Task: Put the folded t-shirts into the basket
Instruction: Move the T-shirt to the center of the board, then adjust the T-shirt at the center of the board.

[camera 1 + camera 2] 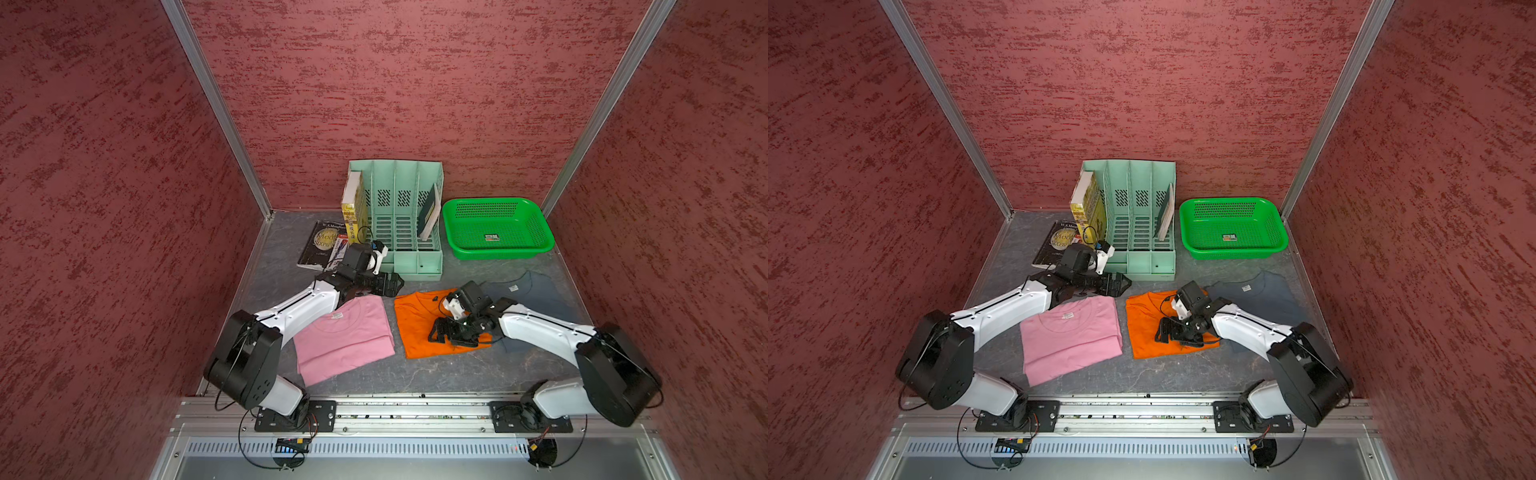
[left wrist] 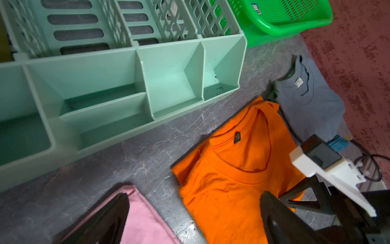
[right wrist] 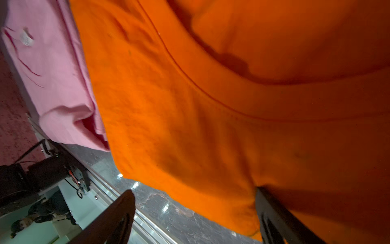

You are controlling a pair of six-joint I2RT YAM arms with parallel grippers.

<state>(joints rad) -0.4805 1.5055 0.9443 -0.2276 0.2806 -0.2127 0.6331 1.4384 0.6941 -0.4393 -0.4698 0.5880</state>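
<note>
The right tool (image 1: pixel 436 334) is sitting low over the orange t-shirt (image 1: pixel 415 324), jaws spread (gripping nothing); the left tool (image 1: pixel 397 284) is hovering beside it, jaws also spread.

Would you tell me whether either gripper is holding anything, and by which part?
Nothing is held. The right gripper stands open over the near edge of the orange t-shirt; the left gripper is open and empty.
</note>
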